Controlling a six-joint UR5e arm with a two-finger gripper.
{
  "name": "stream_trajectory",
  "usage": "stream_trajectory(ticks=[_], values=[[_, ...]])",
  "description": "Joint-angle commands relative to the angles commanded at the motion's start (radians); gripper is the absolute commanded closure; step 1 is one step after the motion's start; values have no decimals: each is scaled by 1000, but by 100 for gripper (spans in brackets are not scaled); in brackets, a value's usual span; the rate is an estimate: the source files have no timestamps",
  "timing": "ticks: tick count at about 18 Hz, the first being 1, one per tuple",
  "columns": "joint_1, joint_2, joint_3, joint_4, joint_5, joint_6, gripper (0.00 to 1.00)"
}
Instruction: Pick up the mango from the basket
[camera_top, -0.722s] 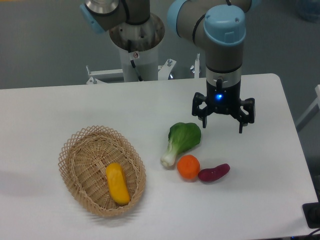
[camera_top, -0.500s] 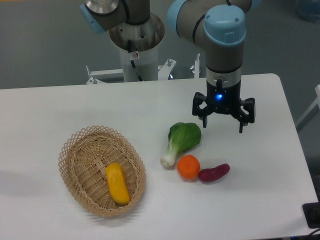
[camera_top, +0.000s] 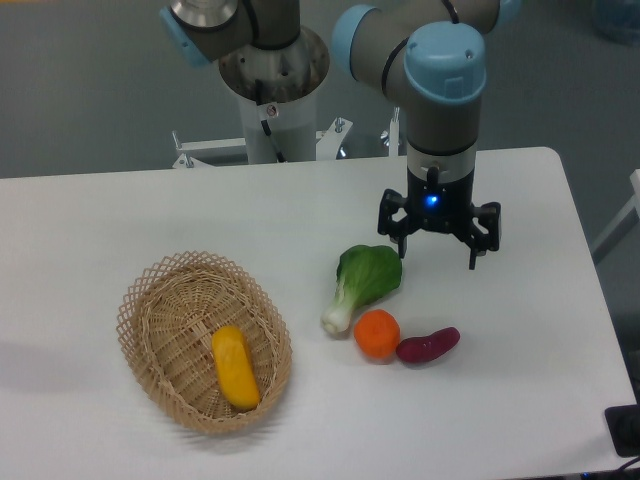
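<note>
mango (camera_top: 236, 367) lies in basket (camera_top: 150, 300); fingers (camera_top: 403, 245) spread, well apart.

1. You have one basket (camera_top: 160, 310) on the bench (camera_top: 150, 215).
2. You have one mango (camera_top: 235, 367), lying inside that basket.
3. You have one bok choy (camera_top: 364, 281).
4. You have one orange (camera_top: 377, 334).
5. You have one sweet potato (camera_top: 428, 345).
6. That makes four pieces of produce in all: one in the basket, three on the bench.
7. You have one arm carrying one tool (camera_top: 437, 250).
</note>
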Motion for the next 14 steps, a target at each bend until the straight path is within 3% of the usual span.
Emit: stream_trajectory(ticks=[4,8,9,14], values=[[-80,-35,0,95,-2,-162,0],[-176,-57,-2,112,8,-414,0],[-237,-58,-9,124,8,-534,0],[-340,-97,-32,129,5,-646,0]])
